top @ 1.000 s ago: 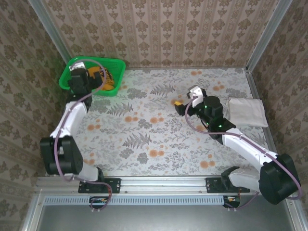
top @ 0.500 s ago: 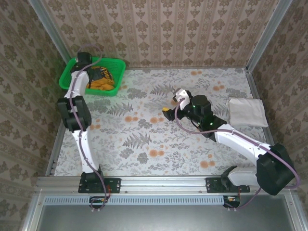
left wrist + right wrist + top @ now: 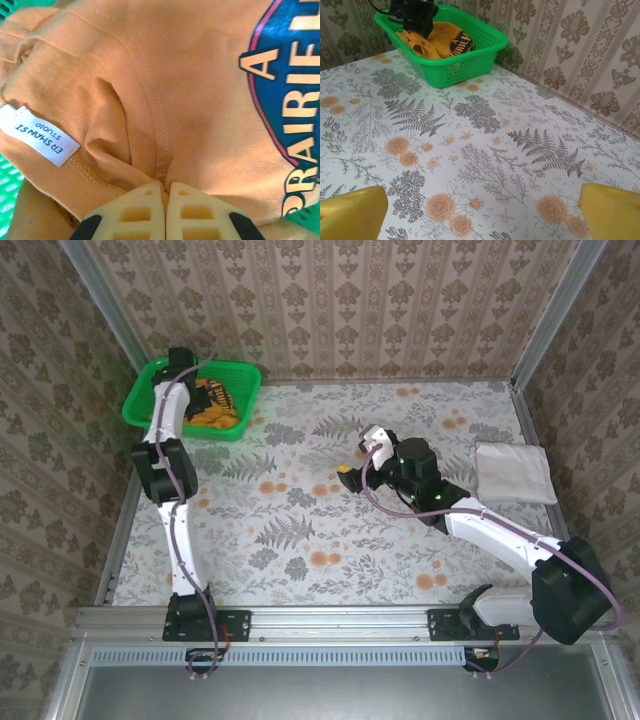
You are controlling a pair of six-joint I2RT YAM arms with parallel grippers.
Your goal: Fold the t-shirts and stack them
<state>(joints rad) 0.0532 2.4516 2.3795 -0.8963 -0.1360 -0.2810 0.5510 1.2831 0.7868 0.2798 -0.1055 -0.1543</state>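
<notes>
1. The orange shirt (image 3: 190, 100) lies crumpled inside the green basket (image 3: 140, 408), which stands at the far left corner of the worktop (image 3: 300, 530), close to the wall.
2. Seen close, the cloth is a soft mustard-orange knit with stitched seams. It is bunched into loose ridges and folds, and a hemmed edge runs along the lower left.
3. A dark blue print (image 3: 295, 100) outlined in red covers the right side of the visible cloth. It carries pale block letters; an "A" and part of "PRAIRIE" can be read.
4. A small white label (image 3: 37, 134), sewn in near a seam, reads "ER SHANSI STUDIO".
5. Green mesh shows past the shirt at the left edge and lower right corner of the left wrist view.
6. The left tool (image 3: 164, 187) reaches down into the basket. Its cream fingers are pressed together with a pucker of the orange shirt pinched at their tips.
7. The white shirt (image 3: 512, 472) lies flat at the right edge of the worktop, folded into a neat rectangle, well apart from the basket.
8. The right tool (image 3: 348, 472) hovers over the middle of the worktop, facing the basket. Its yellow fingers are spread wide with nothing between them.
9. From the right wrist, the orange shirt (image 3: 440, 40) shows heaped in the basket with the print turned upward.
</notes>
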